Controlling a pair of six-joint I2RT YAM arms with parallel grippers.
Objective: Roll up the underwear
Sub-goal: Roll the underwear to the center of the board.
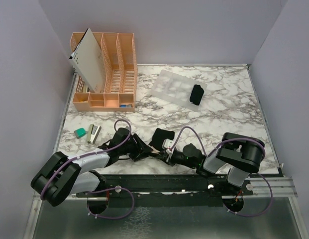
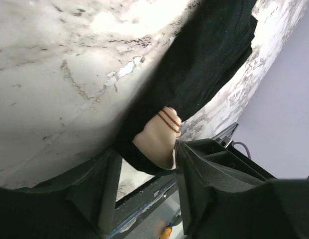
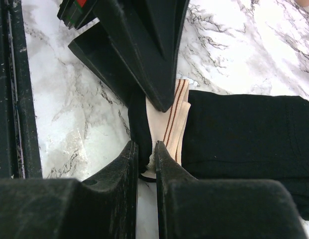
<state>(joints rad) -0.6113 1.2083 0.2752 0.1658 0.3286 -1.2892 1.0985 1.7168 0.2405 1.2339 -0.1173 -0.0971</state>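
Observation:
One black underwear (image 1: 160,137) with a beige, red-striped band lies flat near the table's front edge, between my two grippers. My right gripper (image 3: 146,149) is shut on the band end (image 3: 166,124), with black fabric and beige band pinched between its fingers. My left gripper (image 2: 147,169) is open; the band (image 2: 158,140) lies between its wide-apart fingers and touches the right finger (image 2: 204,169). In the top view the left gripper (image 1: 143,149) and right gripper (image 1: 168,151) meet at the cloth's near edge. A second black underwear, rolled into a bundle (image 1: 196,94), rests on a translucent tray (image 1: 169,85).
A peach desk organizer (image 1: 117,64) holding a grey perforated board (image 1: 89,57) stands at the back left. A teal block (image 1: 80,132) and a stapler-like object (image 1: 93,133) lie at the left. A black rail (image 1: 159,179) runs along the table's front edge.

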